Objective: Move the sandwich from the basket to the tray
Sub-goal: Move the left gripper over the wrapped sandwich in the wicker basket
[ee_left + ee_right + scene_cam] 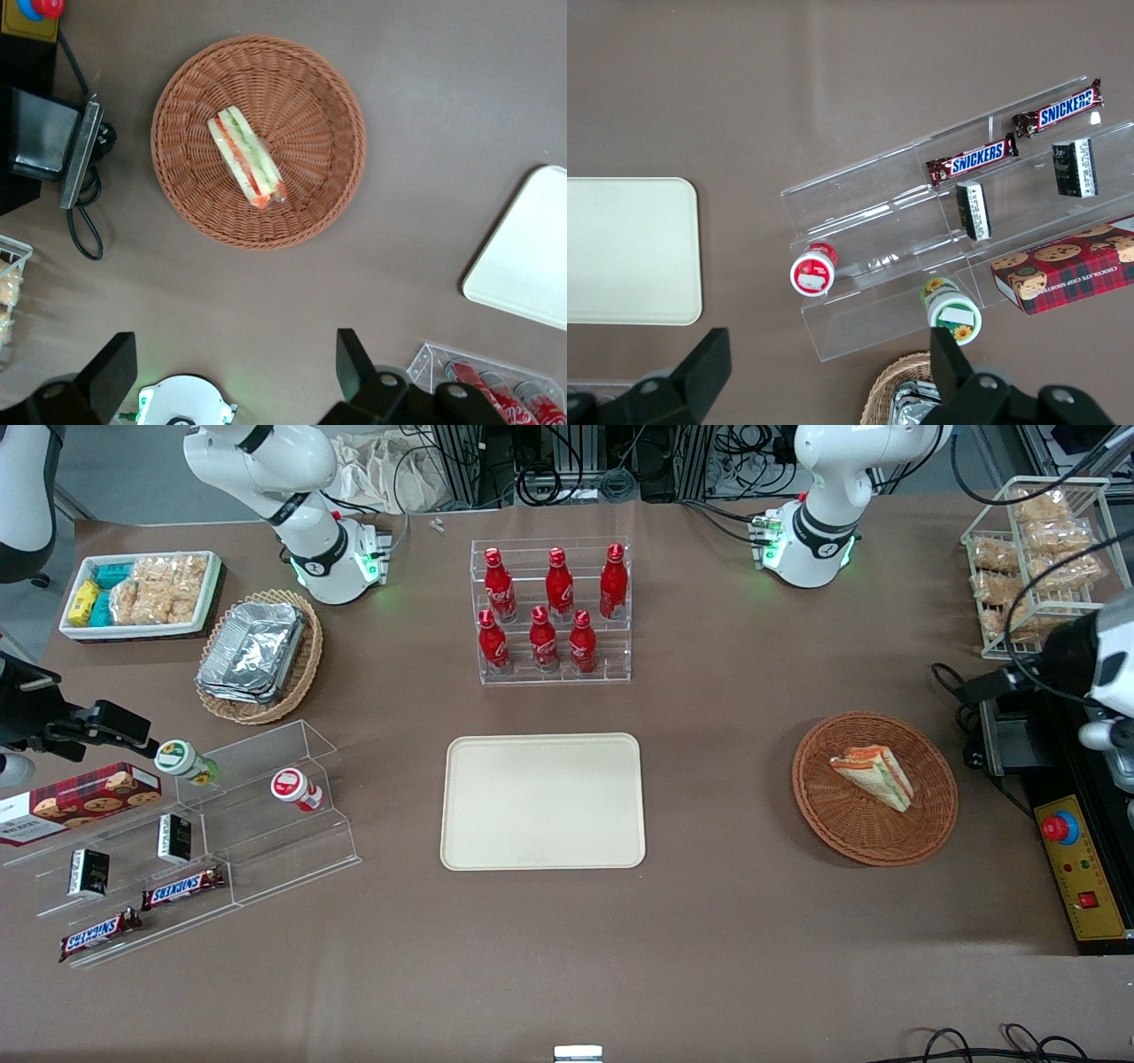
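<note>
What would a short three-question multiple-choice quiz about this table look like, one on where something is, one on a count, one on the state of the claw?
1. Where is the sandwich?
A. on the tray
B. in the basket
C. on the bare table

2. How many red bottles stand in the clear rack?
A. four
B. six
C. eight

3. What is the working arm's gripper doing?
A. open, high above the basket
B. shut on the sandwich
C. resting on the tray

Answers:
1 B: the wedge lies inside the reddish-brown basket, while the tray holds nothing.
2 B: the red bottles stand three in each of two rows.
3 A: the gripper has its fingers wide apart and holds nothing, with basket and sandwich well below it.
</note>
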{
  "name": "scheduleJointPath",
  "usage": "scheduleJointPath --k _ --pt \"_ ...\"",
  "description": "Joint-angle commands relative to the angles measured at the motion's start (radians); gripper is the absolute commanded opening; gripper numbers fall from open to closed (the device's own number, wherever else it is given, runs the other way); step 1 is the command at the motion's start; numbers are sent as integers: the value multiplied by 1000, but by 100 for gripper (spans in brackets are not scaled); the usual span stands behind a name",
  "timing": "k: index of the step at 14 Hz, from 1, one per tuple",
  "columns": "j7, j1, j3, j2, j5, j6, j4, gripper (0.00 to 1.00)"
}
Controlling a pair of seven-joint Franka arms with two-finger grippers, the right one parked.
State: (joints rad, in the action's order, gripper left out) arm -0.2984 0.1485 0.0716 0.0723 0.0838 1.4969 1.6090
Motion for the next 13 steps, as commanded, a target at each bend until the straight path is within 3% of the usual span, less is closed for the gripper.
scheduleJointPath --k 1,5,10,13 --pt "-94 13 7 -32 16 118 139 100" --pt "-206 14 4 -25 -16 262 296 100" --pt "-335 -10 13 4 -25 595 527 100" --pt "-387 -30 13 59 -93 715 586 100"
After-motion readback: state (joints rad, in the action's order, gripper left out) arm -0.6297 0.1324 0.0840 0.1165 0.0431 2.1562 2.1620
